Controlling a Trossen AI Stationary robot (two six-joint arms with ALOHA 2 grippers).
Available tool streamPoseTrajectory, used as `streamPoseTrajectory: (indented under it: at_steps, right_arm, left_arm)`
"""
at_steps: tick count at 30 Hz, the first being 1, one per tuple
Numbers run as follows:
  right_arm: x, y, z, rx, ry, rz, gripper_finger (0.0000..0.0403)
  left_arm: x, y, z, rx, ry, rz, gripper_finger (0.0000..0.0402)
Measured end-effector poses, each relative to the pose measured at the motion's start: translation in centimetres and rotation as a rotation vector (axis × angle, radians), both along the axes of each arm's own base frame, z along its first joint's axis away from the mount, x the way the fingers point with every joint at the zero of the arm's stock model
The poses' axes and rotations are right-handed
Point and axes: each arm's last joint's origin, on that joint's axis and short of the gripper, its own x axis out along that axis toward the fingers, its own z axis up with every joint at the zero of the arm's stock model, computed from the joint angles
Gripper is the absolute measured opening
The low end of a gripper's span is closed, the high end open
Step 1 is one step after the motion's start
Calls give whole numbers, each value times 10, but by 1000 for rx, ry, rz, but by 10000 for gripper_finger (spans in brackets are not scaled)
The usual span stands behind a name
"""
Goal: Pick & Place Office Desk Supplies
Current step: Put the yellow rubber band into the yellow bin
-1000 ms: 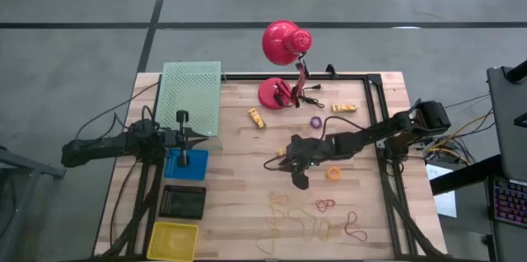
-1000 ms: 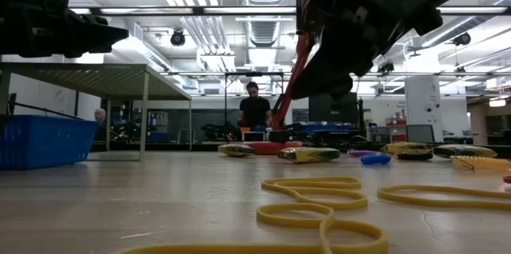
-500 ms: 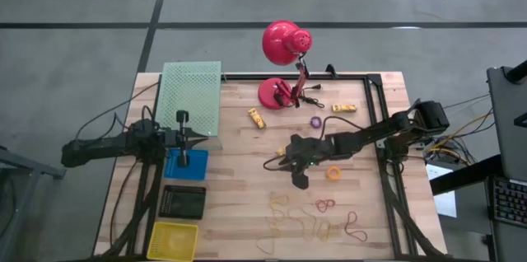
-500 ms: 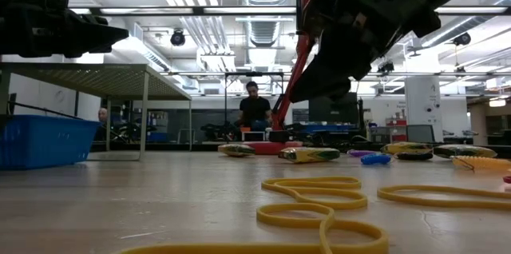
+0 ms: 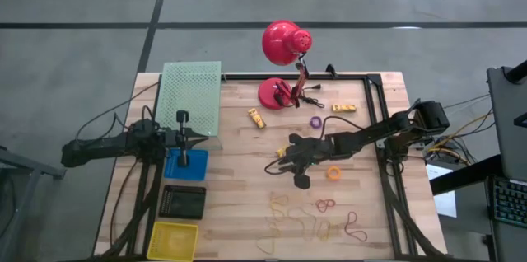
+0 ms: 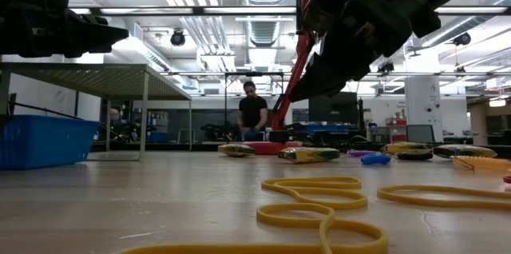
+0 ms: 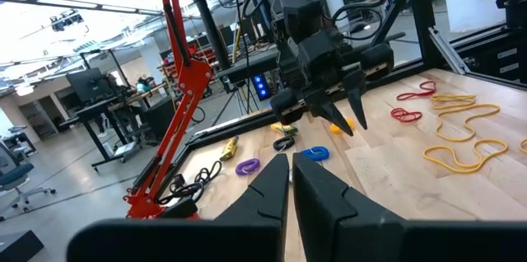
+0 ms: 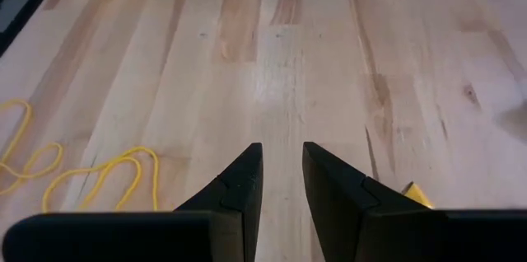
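A pale wooden table (image 5: 239,171) is carrying the scene, with a workshop lying behind it where a person (image 6: 252,110) is standing in the low view. The right gripper (image 8: 282,159) is hovering above the table's middle, its jaws sitting slightly apart with bare wood showing through the slit and nothing pinched. A yellow piece (image 8: 416,192) is lying just beside one finger. An orange ring (image 5: 333,173) is resting near the gripper, back toward its arm; yellow bands (image 8: 99,171) are sprawling to the jaws' one side, with red bands (image 5: 325,205) among them. On the jaws' other side a purple ring (image 5: 315,121) and two more yellow pieces (image 5: 258,118) are lying near the red lamp (image 5: 280,44). Well apart from all this, the left gripper (image 7: 291,159) is waiting with jaws pressed together and empty, pointing across at the right gripper, with a green mesh tray (image 5: 191,97) and blue bin (image 5: 185,165) beside it.
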Motion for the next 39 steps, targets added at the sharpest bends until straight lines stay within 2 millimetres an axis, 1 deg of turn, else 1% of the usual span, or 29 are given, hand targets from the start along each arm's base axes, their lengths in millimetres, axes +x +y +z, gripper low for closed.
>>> streamPoseTrajectory:
  at_steps: [3, 11, 16, 20, 25, 32, 35, 39]
  right_arm:
    - [0, 0, 0, 35, 10, -26, 86]
    - [0, 0, 0, -1, -3, -3, 86]
    - [0, 0, 0, 46, 4, -52, 86]
    - [0, 3, 1, 48, -3, -42, 86]
    - [-1, 22, 4, 43, -41, 11, 91]
    - [-8, 52, 6, 56, -67, -12, 105]
    - [-11, 66, 7, 31, -92, -14, 105]
    - [-13, 78, 7, -22, -133, 0, 110]
  left_arm:
    - [0, 0, 0, 0, 0, 0, 23]
    - [0, 0, 0, 0, 0, 0, 23]
    - [0, 0, 0, 0, 0, 0, 23]
    - [0, 0, 0, 0, 0, 0, 23]
    - [0, 0, 0, 0, 0, 0, 23]
    - [0, 0, 0, 0, 0, 0, 23]
    - [0, 0, 0, 0, 0, 0, 23]
    - [0, 0, 0, 0, 0, 0, 23]
